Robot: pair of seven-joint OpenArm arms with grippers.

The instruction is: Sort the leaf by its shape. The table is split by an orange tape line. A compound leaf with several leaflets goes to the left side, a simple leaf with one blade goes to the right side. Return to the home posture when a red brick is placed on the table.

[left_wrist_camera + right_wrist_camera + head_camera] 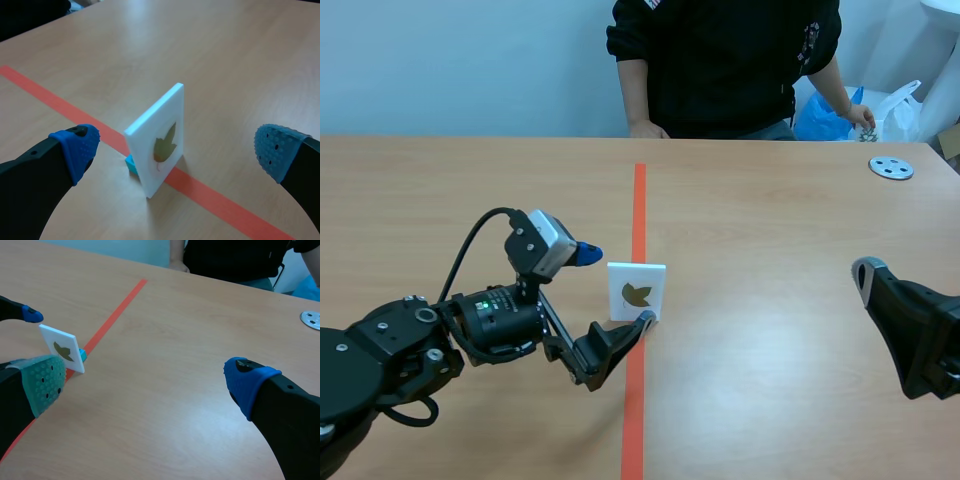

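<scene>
Matt white leaf card (150, 135), seemingly plastic, on smooth wood-grain table (770, 300).

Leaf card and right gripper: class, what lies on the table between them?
Nothing: only bare table lies between the leaf card and the right gripper, as the scene view and right wrist view show.

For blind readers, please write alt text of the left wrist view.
A white square card showing a lobed leaf stands upright on the wooden table's orange tape line, a small blue holder at its base. The open left end effector flanks it with blue-padded fingers.
</scene>
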